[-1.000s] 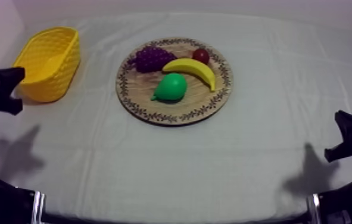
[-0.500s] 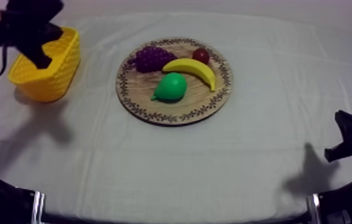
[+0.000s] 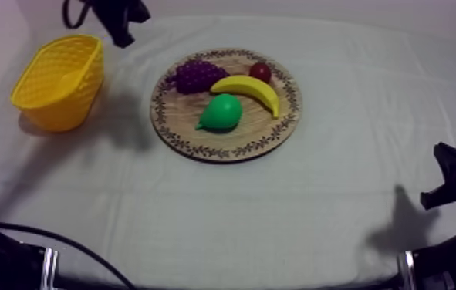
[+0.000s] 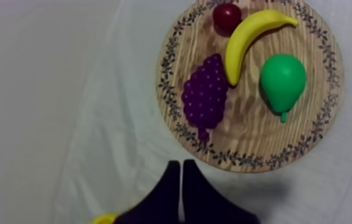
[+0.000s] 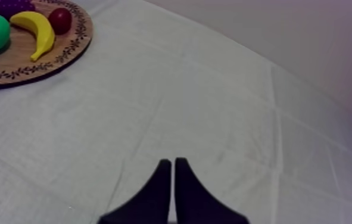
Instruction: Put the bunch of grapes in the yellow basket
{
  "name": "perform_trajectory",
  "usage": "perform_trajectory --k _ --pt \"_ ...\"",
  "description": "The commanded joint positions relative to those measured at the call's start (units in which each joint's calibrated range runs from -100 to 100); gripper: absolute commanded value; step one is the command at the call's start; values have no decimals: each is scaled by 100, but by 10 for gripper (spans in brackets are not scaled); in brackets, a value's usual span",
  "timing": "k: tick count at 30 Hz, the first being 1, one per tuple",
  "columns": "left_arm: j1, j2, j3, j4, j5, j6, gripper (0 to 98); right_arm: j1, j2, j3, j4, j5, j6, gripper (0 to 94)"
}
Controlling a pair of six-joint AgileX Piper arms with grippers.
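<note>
Above the creased grey-white cloth [image 3: 223, 208], at about 10 o'clock from the round wooden board with a patterned rim [image 3: 261, 127] in the top view, my left gripper [image 3: 123, 31] hangs. Its two black fingers are pressed together into a narrow wedge with nothing between them [image 4: 181, 170]. From its own camera it looks down at a slant on the cloth just beside the board's rim [image 4: 249, 134], nearest the purple bunch of grapes [image 4: 205, 98].

My right gripper [image 3: 450, 181] sits low at about 4 o'clock from the board, well apart from it. Its fingers likewise lie together on nothing [image 5: 173, 170], over bare cloth.

The cloth covers the whole table and carries soft arm shadows. Beyond its far edge rises a plain pale wall [image 5: 285, 30].

On the board, the bunch of grapes [image 3: 197, 75] lies at 10 o'clock and a small red fruit [image 3: 260, 72] at 1 o'clock. A yellow toy banana [image 3: 250, 89] curves from the middle toward 3 o'clock, and a green toy pear [image 3: 221, 113] lies just below centre. The woven yellow basket [image 3: 65, 104] stands at 9 o'clock from the board, apart from it.
</note>
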Motion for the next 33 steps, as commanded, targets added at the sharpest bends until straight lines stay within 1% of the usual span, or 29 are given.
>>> perform_trajectory --k 1,7,13,15,17,18,21,23,28,33 --pt "25 674 -941 -28 333 -16 0 0 0 0 -1 2 3 3" --pt "117 1667 -2160 -91 986 -38 0 -7 0 0 -1 2 3 3" --pt "174 2222 -2803 -97 1160 -37 2 -8 0 0 -1 2 3 3" --pt "198 2308 -2916 -122 1166 15 31 -8 0 0 -1 2 3 3" --pt "217 2363 -2990 -150 1165 72 106 -8 0 0 -1 2 3 3" --pt "220 2383 -3013 -162 1165 94 160 -8 0 0 -1 2 3 3" --pt "219 2418 -3021 -180 1208 46 370 -8 0 0 -1 2 3 3" --pt "218 2432 -3007 -197 1259 -15 467 -8 0 0 -1 2 3 3" --pt "221 2483 -2966 -249 1430 -116 646 -8 0 0 -1 2 3 3" --pt "195 2599 -2938 -265 1542 -150 819 -8 0 0 -1 2 3 3"
